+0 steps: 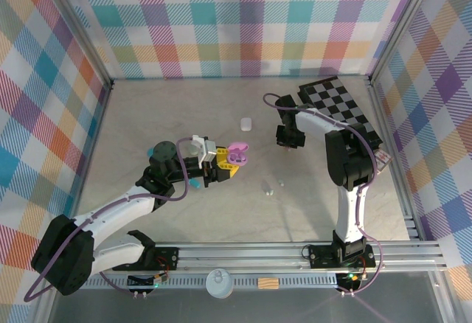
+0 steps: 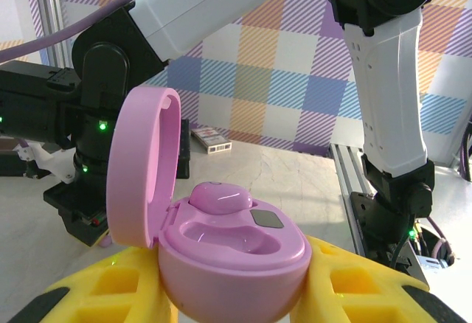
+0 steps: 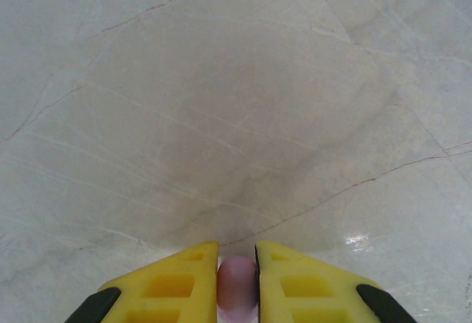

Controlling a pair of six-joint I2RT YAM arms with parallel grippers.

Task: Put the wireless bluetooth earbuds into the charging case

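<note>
My left gripper [image 1: 226,162] is shut on the purple charging case [image 1: 237,153] and holds it above the table's middle. In the left wrist view the case [image 2: 232,260] sits between the yellow fingers [image 2: 354,282] with its lid [image 2: 140,168] hinged up. One purple earbud [image 2: 221,196] is seated in the far slot, and the near slot is bare. My right gripper [image 1: 287,143] points down at the table, right of the case. Its yellow fingers [image 3: 181,282] press on both sides of a second purple earbud [image 3: 237,285], just above the marble surface.
A white case [image 1: 245,124] lies behind the held case. Two tiny pale buds [image 1: 267,188] [image 1: 281,184] lie in front of the right gripper. A checkered board [image 1: 341,102] sits at the back right. The right arm [image 2: 383,87] stands to the right of the open case.
</note>
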